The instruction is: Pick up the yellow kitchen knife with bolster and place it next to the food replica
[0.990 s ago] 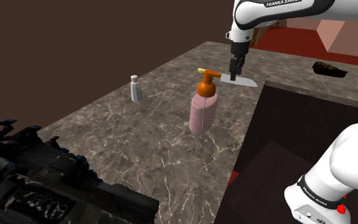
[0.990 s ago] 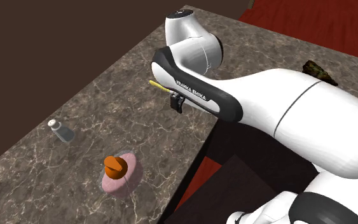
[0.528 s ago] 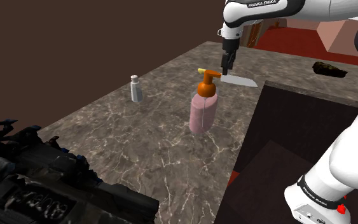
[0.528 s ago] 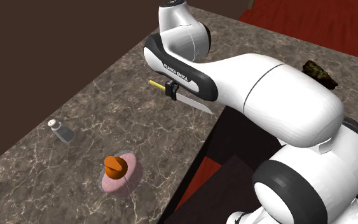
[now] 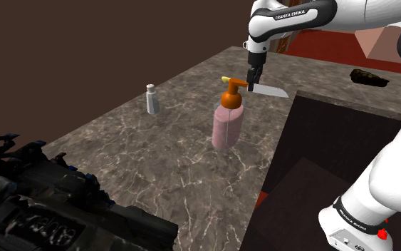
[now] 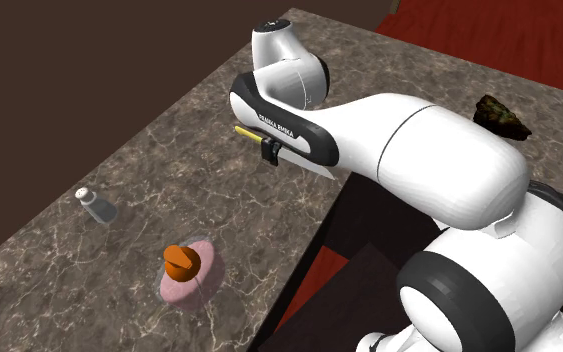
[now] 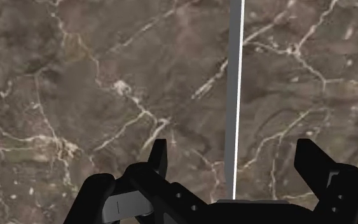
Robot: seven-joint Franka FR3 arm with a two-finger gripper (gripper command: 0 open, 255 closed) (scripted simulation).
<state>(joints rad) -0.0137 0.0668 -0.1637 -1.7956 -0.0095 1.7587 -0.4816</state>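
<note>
Jaws stand spread astride the knife (image 7: 233, 95), its blade untouched between them, so the grasp seems in hand. Next they should pinch it, lift, and carry it beside the food replica (image 5: 369, 78).

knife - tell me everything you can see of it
The knife has a yellow handle and a grey blade tapering to a point. It rests on the dark marbled counter near its edge, behind the pink pump bottle in the shoulder view. The open gripper straddles it where handle meets blade; in the wrist view the blade runs between the fingers, touching neither.
</note>
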